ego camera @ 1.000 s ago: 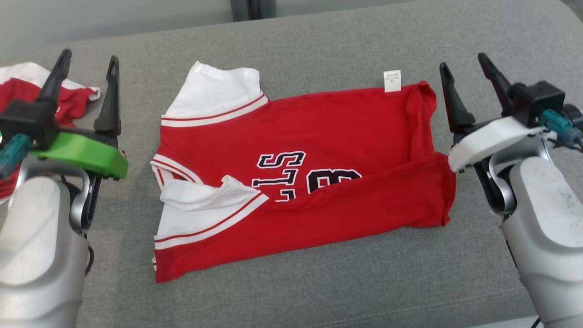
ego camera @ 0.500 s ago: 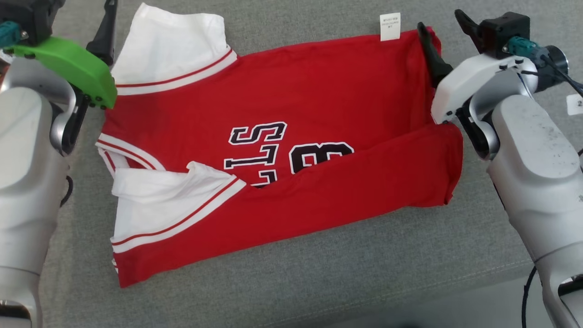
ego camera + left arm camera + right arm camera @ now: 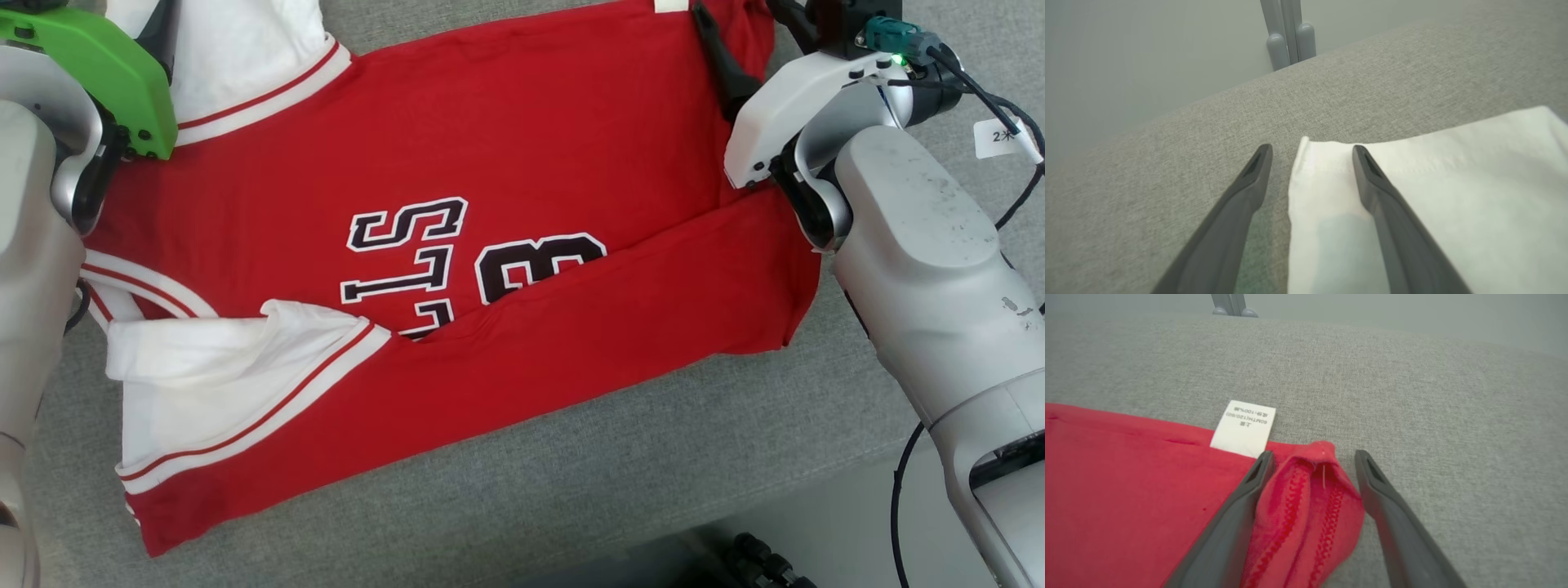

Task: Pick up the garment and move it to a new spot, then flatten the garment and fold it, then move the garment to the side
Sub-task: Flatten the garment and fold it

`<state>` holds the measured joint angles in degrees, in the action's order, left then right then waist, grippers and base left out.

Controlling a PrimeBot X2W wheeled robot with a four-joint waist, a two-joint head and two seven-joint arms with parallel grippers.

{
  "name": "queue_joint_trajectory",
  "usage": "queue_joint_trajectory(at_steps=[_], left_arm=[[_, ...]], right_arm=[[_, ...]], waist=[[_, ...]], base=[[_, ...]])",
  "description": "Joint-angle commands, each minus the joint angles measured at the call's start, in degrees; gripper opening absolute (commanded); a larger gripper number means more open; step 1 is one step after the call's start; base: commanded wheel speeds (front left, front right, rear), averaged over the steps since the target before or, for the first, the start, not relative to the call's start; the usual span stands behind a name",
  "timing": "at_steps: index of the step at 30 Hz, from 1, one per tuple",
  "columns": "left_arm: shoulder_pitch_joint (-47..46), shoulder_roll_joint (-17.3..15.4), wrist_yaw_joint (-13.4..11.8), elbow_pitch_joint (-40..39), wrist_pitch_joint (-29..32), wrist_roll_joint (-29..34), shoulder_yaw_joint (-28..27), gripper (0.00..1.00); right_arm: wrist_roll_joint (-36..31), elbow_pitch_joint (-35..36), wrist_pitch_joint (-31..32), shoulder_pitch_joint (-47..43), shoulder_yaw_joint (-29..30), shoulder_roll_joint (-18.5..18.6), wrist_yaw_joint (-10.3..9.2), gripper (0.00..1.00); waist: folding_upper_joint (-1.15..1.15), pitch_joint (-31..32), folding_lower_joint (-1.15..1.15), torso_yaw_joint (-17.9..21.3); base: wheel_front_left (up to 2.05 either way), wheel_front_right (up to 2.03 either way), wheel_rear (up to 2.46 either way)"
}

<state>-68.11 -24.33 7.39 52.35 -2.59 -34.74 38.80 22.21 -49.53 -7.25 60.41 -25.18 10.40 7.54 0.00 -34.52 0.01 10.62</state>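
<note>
Looking down from the head camera: the grey cushion point(image 3: 571, 490), which I take to be a sofa seat, though I can't see enough of it to be sure. Its front edge cuts across the lower right.

The garment point(image 3: 506, 147), a red jersey with white sleeves, lies spread across the middle of the cushion. Its collar end points to my left and its hem end to my right. The long side nearest the front edge is folded up over the body. That fold covers the lower part of the black-and-white lettering point(image 3: 457, 253).

The near white sleeve point(image 3: 229, 384) sits rumpled on top of that fold. The far white sleeve point(image 3: 1453, 183) lies flat toward the cushion's back edge.

On the left wrist camera, the left end effector point(image 3: 1311, 149) is released, fingers spread wide. One finger is over the far sleeve and the other over bare cushion, with the sleeve's corner between them. I can't tell whether the tips touch the cloth.

On the right wrist camera, the right end effector point(image 3: 1313, 454) is also released. Its fingers straddle the bunched red hem corner point(image 3: 1310, 490) without clamping it.

Smallest thing: the white care label point(image 3: 1244, 428), sticking out of the far seam just beside the right end effector's inner finger.
</note>
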Motion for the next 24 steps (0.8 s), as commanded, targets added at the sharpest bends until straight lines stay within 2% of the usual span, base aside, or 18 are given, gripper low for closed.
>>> queue_joint_trajectory(at_steps=[1,8,9,10,11,12,18,24], left_arm=[[-1.1,-0.8,0.2,0.7,-0.2,-0.9,0.4,1.0],[-2.6,-1.1,0.0,7.2,1.0,-2.5,3.2,1.0],[-2.5,-0.5,0.0,7.8,1.5,-3.3,3.3,1.0],[-2.2,0.2,0.0,8.4,2.5,-4.1,3.6,1.0],[-2.0,0.6,0.0,8.7,3.2,-4.7,3.9,0.4],[-1.8,1.1,0.0,8.5,3.7,-5.9,4.3,0.0],[-2.7,0.8,0.0,6.1,0.9,-10.3,4.9,0.0],[-3.9,0.9,0.0,3.8,-5.1,-13.7,4.8,0.0]], right_arm=[[0.9,-0.5,-0.4,0.6,-0.6,0.2,-0.1,1.0],[4.1,-1.6,-1.2,2.3,-3.6,0.5,-0.1,1.0],[4.6,-1.6,-1.3,2.5,-3.9,0.5,-0.1,0.77],[5.0,-1.7,-1.4,2.7,-4.3,0.6,-0.1,0.45],[5.5,-1.8,-1.2,2.8,-4.6,0.6,-0.1,0.32],[6.1,-1.9,-1.1,2.9,-5.0,0.8,-0.1,0.0],[8.5,-1.8,-2.4,3.5,-6.4,2.5,-0.1,0.0],[9.8,-1.2,-5.8,3.6,-6.3,4.1,-0.1,0.0]], waist=[[0.0,-0.7,-0.01,0.8],[0.0,-1.2,-0.01,1.1],[0.0,-1.2,-0.01,1.1],[0.0,-1.2,-0.01,1.0],[0.0,-1.1,-0.01,1.0],[0.0,-1.0,-0.01,0.9],[0.0,0.1,-0.01,-0.5],[0.0,2.6,-0.01,-2.5]], base=[[0.0,0.0,0.0],[0.0,0.0,0.0],[0.0,0.0,0.0],[0.0,0.0,0.0],[0.0,0.0,0.0],[0.0,0.0,0.0],[0.0,0.0,0.0],[0.0,0.0,0.0]])
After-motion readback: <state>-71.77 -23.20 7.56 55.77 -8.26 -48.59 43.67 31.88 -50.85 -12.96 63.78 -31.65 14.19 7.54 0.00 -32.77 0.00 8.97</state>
